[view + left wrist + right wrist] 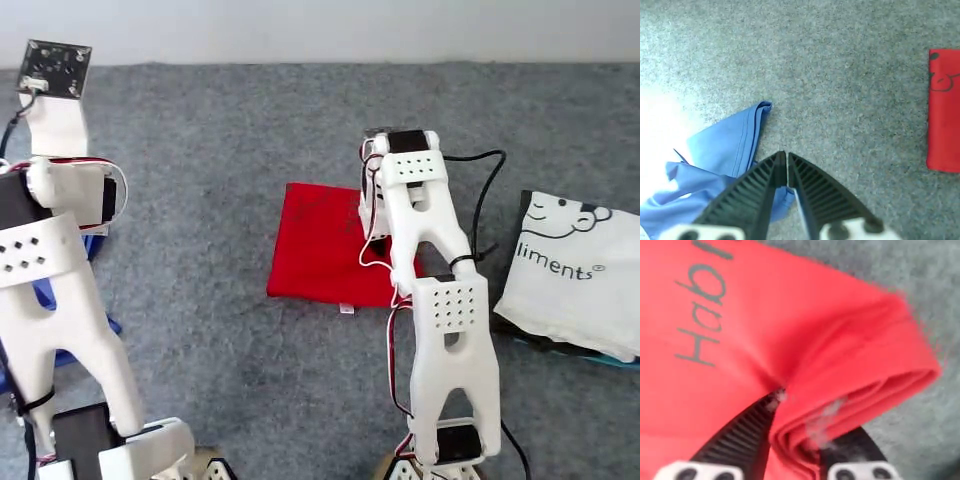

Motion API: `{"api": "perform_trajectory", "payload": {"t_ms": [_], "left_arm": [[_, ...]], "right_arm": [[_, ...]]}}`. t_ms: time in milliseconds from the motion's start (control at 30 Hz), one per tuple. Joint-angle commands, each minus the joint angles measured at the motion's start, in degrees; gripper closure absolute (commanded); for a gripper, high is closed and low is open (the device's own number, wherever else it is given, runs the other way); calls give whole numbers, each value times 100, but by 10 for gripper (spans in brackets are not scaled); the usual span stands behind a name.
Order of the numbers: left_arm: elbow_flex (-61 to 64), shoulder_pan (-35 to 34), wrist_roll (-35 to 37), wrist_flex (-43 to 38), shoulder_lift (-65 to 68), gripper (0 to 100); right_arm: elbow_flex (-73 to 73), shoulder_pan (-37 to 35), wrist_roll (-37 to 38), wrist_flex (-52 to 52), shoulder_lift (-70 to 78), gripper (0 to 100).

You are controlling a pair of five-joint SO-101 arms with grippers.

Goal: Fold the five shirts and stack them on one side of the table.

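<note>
The right end effector (pixel 812 415) is pinching the folded edge of the red shirt (pixel 315 255), which lies at frame centre of the high view on the grey tabletop (pixel 220 150), its right part hidden under that arm. The left end effector (pixel 787 156) is pressed together above the crumpled blue shirt (pixel 720 150), largely hidden by the left arm (pixel 60 300) at the high view's left edge. 1 white printed shirt (pixel 570 270) at the right edge is cut off by the frame and covers layers showing only as dark and teal strips.
</note>
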Motion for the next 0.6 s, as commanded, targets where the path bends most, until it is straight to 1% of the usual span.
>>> {"api": "perform_trajectory", "payload": {"t_ms": [0, 67, 133, 233, 333, 400, 500, 567], "left_arm": [[-4, -44, -26, 53, -185, 987], [-4, -44, -26, 53, -202, 987], [-4, -44, -18, 53, -202, 987], [-4, -44, -18, 53, -211, 987], [-4, -35, -18, 53, -185, 987], [-4, -26, -18, 35, -167, 987], [-4, -18, -18, 26, -167, 987], [-4, -18, -18, 26, -167, 987]], "right_arm": [[-70, 57, 633, 163, 4, 990], [-70, 171, 1240, 242, 4, 987], [-88, 365, 2145, 215, -4, 988], [-431, 646, 3938, 224, 40, 988], [-1116, 813, 5864, 207, 66, 988], [-1538, 840, 6875, -22, 119, 988], [-2075, 813, 7807, -576, 286, 988], [-2295, 708, 8026, -901, 453, 988]]}}
